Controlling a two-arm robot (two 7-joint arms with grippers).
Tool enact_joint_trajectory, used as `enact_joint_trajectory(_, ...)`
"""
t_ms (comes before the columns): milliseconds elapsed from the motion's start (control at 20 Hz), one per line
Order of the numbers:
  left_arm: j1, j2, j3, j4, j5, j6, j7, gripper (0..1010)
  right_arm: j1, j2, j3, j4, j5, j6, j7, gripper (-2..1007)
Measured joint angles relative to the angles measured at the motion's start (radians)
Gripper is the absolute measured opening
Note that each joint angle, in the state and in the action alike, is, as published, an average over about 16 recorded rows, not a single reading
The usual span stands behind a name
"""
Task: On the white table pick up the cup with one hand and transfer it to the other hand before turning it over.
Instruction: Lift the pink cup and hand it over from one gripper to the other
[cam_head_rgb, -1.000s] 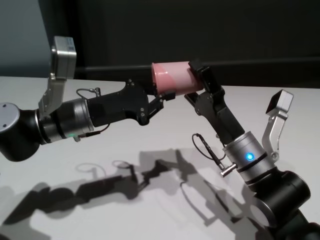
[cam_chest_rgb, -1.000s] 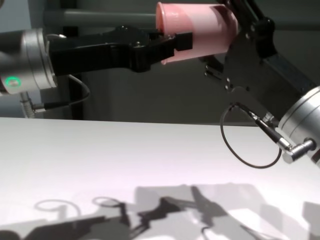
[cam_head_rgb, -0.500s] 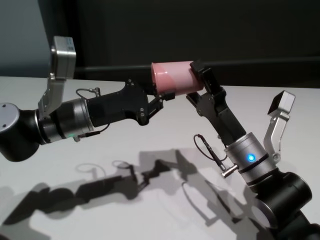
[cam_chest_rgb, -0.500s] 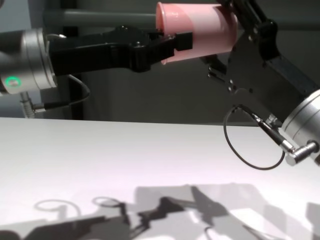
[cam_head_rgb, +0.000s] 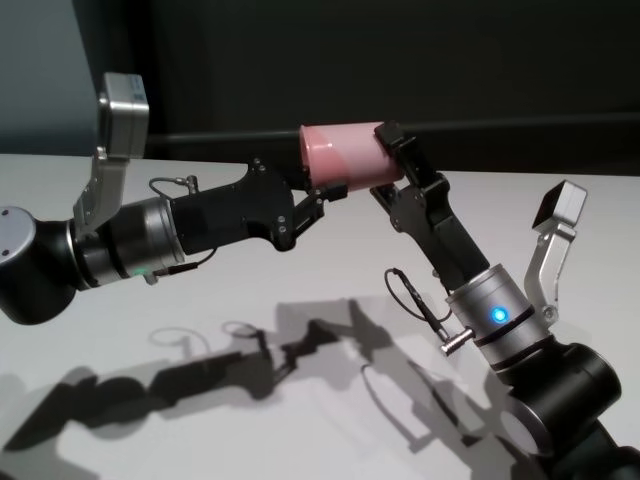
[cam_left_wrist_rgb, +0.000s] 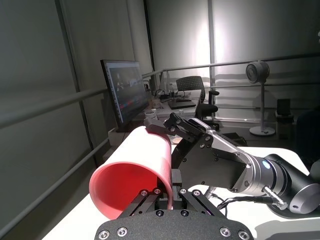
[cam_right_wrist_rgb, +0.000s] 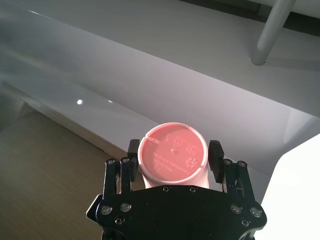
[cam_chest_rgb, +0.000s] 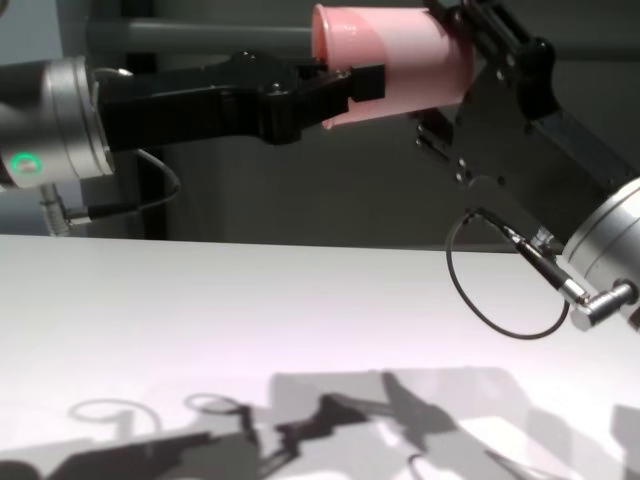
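Observation:
The pink cup (cam_head_rgb: 340, 152) lies on its side in the air, high above the white table (cam_head_rgb: 300, 400). My left gripper (cam_head_rgb: 325, 190), on the arm with the green ring, is shut on the cup's rim (cam_left_wrist_rgb: 165, 192), with the open mouth facing it. My right gripper (cam_head_rgb: 392, 162), with the looping cable, is open. Its fingers (cam_right_wrist_rgb: 133, 150) stand on either side of the cup's base end (cam_right_wrist_rgb: 171, 152), close to the walls. In the chest view the cup (cam_chest_rgb: 390, 50) spans between both grippers.
The arms cast shadows on the table (cam_chest_rgb: 200, 330). A dark wall runs behind the table's far edge. The thin black cable (cam_chest_rgb: 500, 300) loops below my right wrist.
My right gripper has started to close at the cup's base end. The left gripper and the cup have stayed still.

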Motion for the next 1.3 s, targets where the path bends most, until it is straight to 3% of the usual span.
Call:
enact_joint_trajectory(450, 0.000, 0.000, 0.000, 0.000, 0.000, 0.000, 0.000, 51, -0.001, -0.001, 0.001, 0.000, 0.000, 0.002, -0.001, 769)
enact_joint_trajectory(950, 0.000, 0.000, 0.000, 0.000, 0.000, 0.000, 0.000, 58, -0.001, -0.002, 0.002, -0.001, 0.000, 0.004, -0.002, 760)
enact_joint_trajectory(1300, 0.000, 0.000, 0.000, 0.000, 0.000, 0.000, 0.000, 144, -0.001, -0.002, 0.002, -0.001, 0.000, 0.004, -0.002, 760)
